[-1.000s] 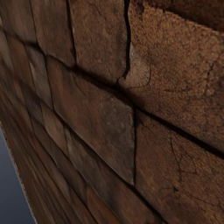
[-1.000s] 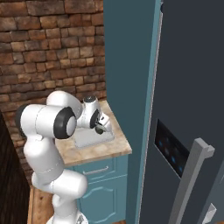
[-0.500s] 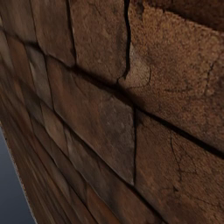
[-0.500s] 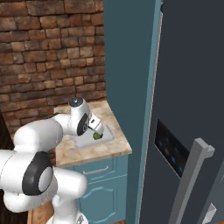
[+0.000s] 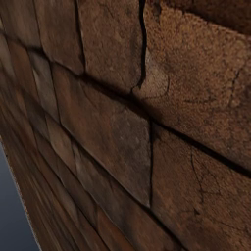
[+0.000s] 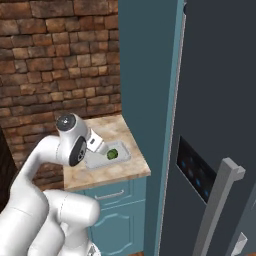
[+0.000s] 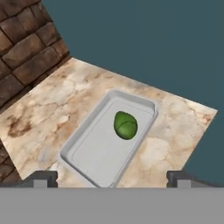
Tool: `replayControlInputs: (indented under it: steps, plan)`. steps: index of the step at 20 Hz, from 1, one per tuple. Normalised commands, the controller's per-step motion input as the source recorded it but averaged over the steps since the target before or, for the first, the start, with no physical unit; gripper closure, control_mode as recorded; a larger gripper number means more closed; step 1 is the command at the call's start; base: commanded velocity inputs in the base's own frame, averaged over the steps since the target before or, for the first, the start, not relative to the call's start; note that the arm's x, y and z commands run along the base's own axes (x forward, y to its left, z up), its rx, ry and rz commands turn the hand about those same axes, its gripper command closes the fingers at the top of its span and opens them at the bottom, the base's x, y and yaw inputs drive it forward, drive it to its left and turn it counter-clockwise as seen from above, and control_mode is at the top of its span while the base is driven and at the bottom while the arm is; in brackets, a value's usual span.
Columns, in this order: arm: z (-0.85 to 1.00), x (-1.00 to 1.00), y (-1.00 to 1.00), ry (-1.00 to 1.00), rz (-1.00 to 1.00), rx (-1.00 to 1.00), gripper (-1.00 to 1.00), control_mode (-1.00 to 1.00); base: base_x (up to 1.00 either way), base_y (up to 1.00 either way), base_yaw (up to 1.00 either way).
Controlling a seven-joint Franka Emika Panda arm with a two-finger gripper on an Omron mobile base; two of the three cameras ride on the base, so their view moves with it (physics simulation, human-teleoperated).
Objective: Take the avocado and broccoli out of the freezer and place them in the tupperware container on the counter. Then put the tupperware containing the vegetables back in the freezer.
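My claw (image 7: 109,178) hangs with its two tips spread wide apart, empty, above the near end of the tupperware container (image 7: 87,162). In the hand view the tips rise at the bottom, one on each side of the tray's near end, and nothing is between them.

The tray sits on the beige marbled counter (image 7: 52,105), and its long axis runs away from my claw, from the near left toward the far right, where the teal panel stands. The avocado (image 7: 125,125), a smooth dark green ball, lies inside the tray toward its far end, resting on the floor near the right wall. From my claw it is straight ahead and below, further along the tray.

From the right base view my hand is over the left part of the counter, with the tupperware container (image 6: 120,157) just to its right and the avocado (image 6: 112,154) in it. The freezer (image 6: 220,100) stands well apart on the right, its dark door and long grey bar handle (image 6: 217,205) facing the camera. The left base view faces a brick wall (image 5: 122,122).

I judge the avocado is delivered and the broccoli is still to fetch, so my next move turns rightward, away from the tray and toward the freezer.
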Motion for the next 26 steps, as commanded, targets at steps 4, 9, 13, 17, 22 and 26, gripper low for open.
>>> replayControlInputs:
  steps: [4,9,13,17,22,26]
  plan:
    - [1.00,-0.56,0.00,-0.04,0.00,0.07,-1.00,-1.00,0.00,0.00,0.00]
    - [1.00,-0.55,0.04,0.03,0.01,0.01,-1.00,-1.00,0.00,0.00,0.00]
    - [0.86,-0.58,0.02,0.14,0.03,0.00,-1.00,-1.00,0.00,0.00,0.00]
    - [0.36,-0.59,0.07,0.25,0.01,0.00,-1.00,-1.00,0.00,0.00,0.00]
    - [0.00,0.00,0.00,0.00,0.00,0.00,-1.00,1.00,-0.87,0.05,0.00]
    - [0.00,0.00,0.00,0.00,0.00,0.00,-1.00,1.00,-1.00,-0.05,-0.02]
